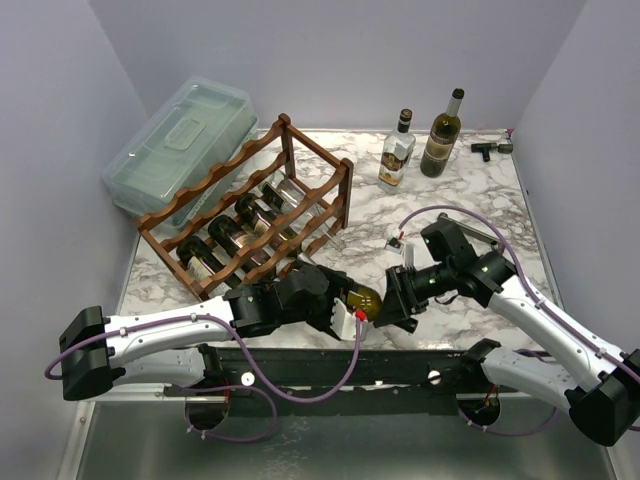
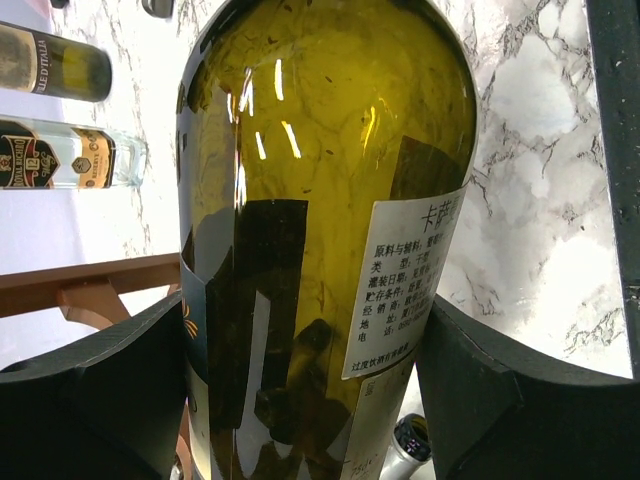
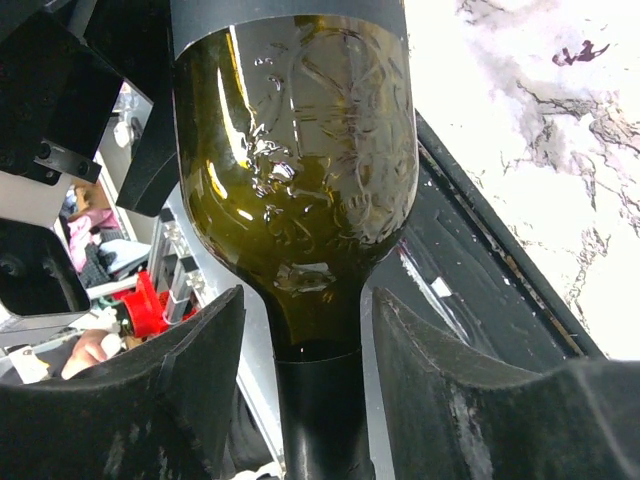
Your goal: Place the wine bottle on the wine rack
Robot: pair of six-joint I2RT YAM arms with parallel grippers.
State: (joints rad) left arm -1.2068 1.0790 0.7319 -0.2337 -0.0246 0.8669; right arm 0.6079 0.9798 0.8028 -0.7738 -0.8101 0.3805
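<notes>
The wine rack point(image 1: 250, 210) stood back-left on the marble table point(image 1: 470, 200). Just before it, near the front edge, hung the green wine bottle point(image 1: 364, 300). The left gripper point(image 1: 343, 300) pinched its body. The right gripper point(image 1: 393, 302) sat spread astride its neck, with narrow gaps showing.

Wine bottle point(image 2: 320, 180): olive-green glass, glossy; you get sharp light streaks on it and embossed relief near the shoulder.
Bottle label point(image 2: 400, 290): white paper, matt, printed.
Neck capsule point(image 3: 315, 430): black, smooth, dull sheen.
Your left pincer point(image 2: 300, 385): black fingers, matt, faintly grainy.
Your right pincer point(image 3: 305, 390): same black matt finish, lightly scuffed.
Wine rack point(image 1: 287, 145): reddish-brown wood, smooth, low satin sheen.
Table point(image 1: 480, 180): white marble-look top with grey veins, smooth, lightly glossy.
Lidded box point(image 1: 180, 135): clear plastic, faintly green, semi-gloss.
</notes>
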